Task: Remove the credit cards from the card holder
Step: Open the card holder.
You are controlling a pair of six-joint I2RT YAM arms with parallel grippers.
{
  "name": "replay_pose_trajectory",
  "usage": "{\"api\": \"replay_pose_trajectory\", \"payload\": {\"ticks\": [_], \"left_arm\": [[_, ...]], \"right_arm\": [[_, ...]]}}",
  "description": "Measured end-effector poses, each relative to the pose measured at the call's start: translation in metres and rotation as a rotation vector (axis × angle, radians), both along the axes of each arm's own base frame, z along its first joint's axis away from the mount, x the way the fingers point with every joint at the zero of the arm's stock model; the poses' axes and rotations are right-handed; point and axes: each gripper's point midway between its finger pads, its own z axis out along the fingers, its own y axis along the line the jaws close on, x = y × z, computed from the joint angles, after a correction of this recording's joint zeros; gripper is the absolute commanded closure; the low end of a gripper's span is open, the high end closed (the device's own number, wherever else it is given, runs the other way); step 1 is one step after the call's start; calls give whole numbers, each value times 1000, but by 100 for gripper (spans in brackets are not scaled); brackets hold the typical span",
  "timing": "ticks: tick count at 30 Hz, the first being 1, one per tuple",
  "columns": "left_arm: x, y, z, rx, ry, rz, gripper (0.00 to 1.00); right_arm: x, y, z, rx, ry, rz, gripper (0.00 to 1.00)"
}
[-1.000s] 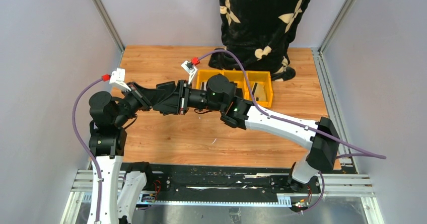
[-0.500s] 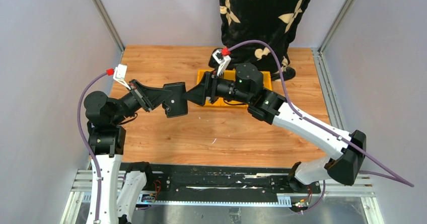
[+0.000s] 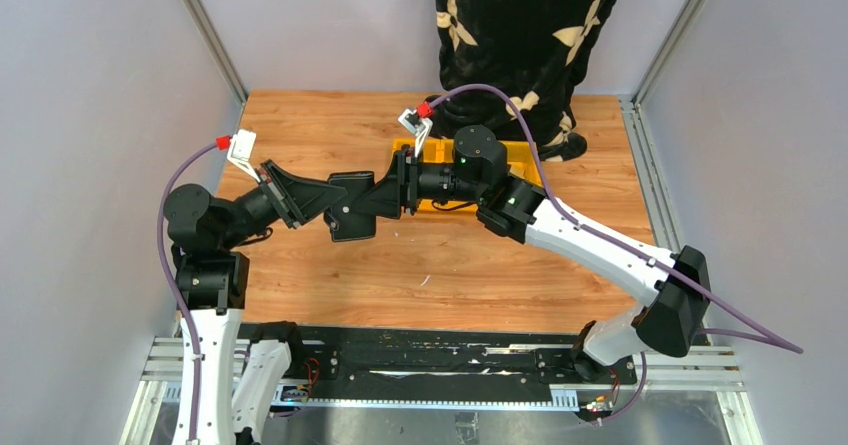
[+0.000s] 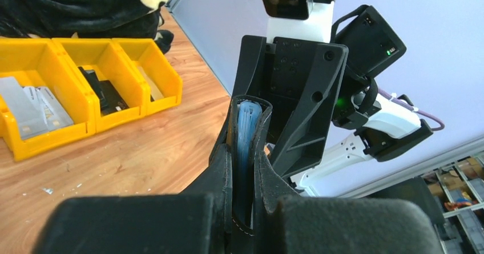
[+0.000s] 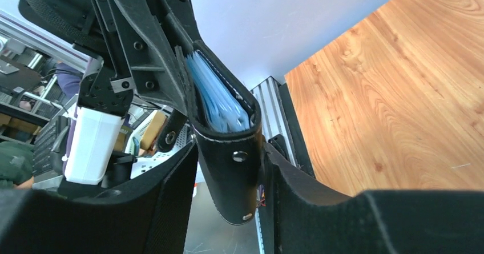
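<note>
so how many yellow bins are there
3 bins, side by side in the left wrist view: one with pale cards, one with black items, one beside it. Others may be hidden.

The card holder [image 5: 225, 145] inside the right gripper [image 5: 228, 177] is showing matt black stitched leather-like hide; its sleeves [image 5: 220, 100] are gleaming translucent blue plastic.

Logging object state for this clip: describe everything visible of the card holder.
The card holder is a small black leather-like wallet with pale edge stitching and two metal studs. It is held in the air above the wooden table, its mouth gaping slightly over pale blue translucent sleeves. The left gripper is clamped on one end. The right gripper flanks the other end closely, but whether it clamps is unclear.
</note>
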Motion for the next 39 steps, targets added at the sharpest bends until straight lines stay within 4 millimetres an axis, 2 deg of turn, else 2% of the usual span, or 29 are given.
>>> {"api": "replay_pose_trajectory", "payload": {"ticks": [1,2,3,5,6,9,12,14,17,21,23,29,35,39], "left_arm": [[-1,0,-1,4,-3,-2,100],[-1,0,-1,7,-3,-3,92],[-1,0,-3,13,-5,-4,71],[0,1,-6,31,-14,4,42],[1,2,-9,41,-11,11,36],[0,3,-18,89,-23,8,32],[-3,4,-28,136,-34,6,32],[-5,5,-37,174,-39,2,37],[-8,6,-45,214,-53,0,50],[-9,10,-50,276,-81,20,73],[-10,13,-47,301,-105,35,79],[-19,12,-36,339,-170,32,84],[-22,14,-40,370,-178,27,86],[-25,12,-41,373,-182,13,95]], "right_arm": [[0,1,1,6,-1,5,66],[-1,1,2,11,0,10,74],[-1,2,2,12,4,14,80],[-3,3,0,10,18,23,88],[-3,2,0,8,14,26,91],[-3,2,-4,-13,4,23,97],[1,1,-7,-30,-10,9,100],[2,-1,-9,-42,-18,-1,100],[3,-2,-12,-52,-27,-1,100],[2,-4,-11,-57,-38,-1,100],[2,-5,-9,-54,-50,-1,100],[-5,-12,-1,-33,-89,13,100],[-10,-24,5,-17,-104,15,100],[-14,-27,8,-5,-111,28,100]]}}
